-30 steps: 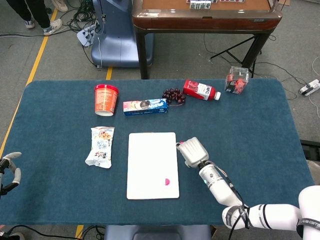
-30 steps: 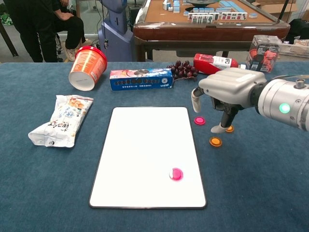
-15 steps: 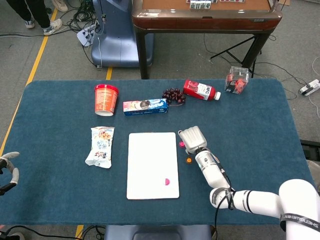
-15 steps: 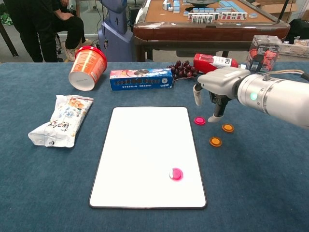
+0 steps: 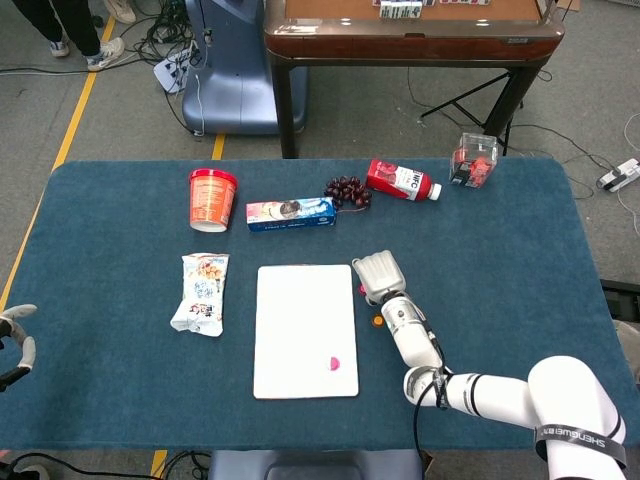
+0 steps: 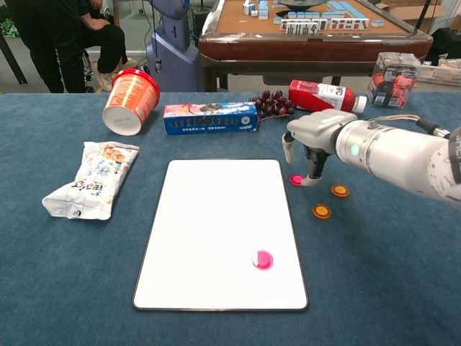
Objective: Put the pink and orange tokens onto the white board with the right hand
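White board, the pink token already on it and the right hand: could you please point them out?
White board (image 6: 209,231), chest view, bare middle.
Pink token (image 6: 263,259), chest view, its centre.
Right hand (image 6: 311,137), chest view, back of hand.

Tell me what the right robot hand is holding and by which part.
Nothing yet: the right robot hand hovers fingers-down over the pink token beside the white board.
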Available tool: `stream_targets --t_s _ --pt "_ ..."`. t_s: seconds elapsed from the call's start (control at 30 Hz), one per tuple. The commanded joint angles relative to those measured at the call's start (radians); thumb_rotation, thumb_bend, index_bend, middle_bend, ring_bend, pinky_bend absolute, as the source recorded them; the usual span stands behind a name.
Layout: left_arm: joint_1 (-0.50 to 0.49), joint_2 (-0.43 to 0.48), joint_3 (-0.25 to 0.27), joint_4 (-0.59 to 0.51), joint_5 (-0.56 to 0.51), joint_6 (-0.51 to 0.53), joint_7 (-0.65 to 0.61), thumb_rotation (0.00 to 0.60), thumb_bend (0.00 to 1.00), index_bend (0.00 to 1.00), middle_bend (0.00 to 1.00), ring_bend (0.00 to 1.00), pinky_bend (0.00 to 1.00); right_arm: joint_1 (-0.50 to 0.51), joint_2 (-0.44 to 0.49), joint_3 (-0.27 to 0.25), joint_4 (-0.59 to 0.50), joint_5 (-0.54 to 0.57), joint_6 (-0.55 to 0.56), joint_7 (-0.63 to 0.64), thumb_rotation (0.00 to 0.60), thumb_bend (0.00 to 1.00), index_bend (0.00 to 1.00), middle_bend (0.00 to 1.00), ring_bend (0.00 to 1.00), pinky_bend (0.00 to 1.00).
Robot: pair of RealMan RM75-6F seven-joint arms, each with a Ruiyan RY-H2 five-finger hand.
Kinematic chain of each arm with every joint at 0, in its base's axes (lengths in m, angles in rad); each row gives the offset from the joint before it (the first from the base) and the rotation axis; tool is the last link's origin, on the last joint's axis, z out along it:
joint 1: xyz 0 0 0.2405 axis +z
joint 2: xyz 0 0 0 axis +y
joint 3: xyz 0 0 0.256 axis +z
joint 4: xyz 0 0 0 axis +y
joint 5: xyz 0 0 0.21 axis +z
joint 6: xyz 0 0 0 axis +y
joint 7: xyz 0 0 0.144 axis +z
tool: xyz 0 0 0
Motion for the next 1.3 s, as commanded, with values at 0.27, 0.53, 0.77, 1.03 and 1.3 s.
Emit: stream_targets --t_s 0.27,0.53,0.77,1.03,1.3 --pt "-0.001 0.001 0.003 -0.002 0.001 -0.007 0.001 0.600 0.52 0.37 0.62 0.46 0.54 0.007 0.001 -0.007 0.011 0.036 -0.011 0.004 0.600 0.19 0.39 1.00 1.00 1.00" --pt "0.000 0.004 0.002 -0.003 -0.002 -0.006 -0.003 0.600 0.52 0.37 0.62 0.46 0.54 0.015 -0.008 -0.014 0.027 0.052 -0.021 0.009 0.600 0.19 0.39 1.00 1.00 1.00" --pt "0.002 0.005 0.002 -0.004 -0.002 -0.004 -0.008 0.600 0.52 0.37 0.62 0.46 0.54 0.019 -0.017 -0.023 0.035 0.055 -0.025 0.013 0.600 0.19 0.40 1.00 1.00 1.00" --pt "0.003 0.006 0.002 -0.005 -0.003 -0.005 -0.008 0.600 0.52 0.37 0.62 0.46 0.54 0.022 -0.027 -0.023 0.061 0.066 -0.036 0.024 0.600 0.26 0.41 1.00 1.00 1.00" --pt "0.003 0.008 0.002 -0.006 -0.003 -0.004 -0.009 0.600 0.52 0.37 0.62 0.46 0.54 0.024 -0.026 -0.027 0.063 0.070 -0.044 0.031 0.600 0.27 0.41 1.00 1.00 1.00"
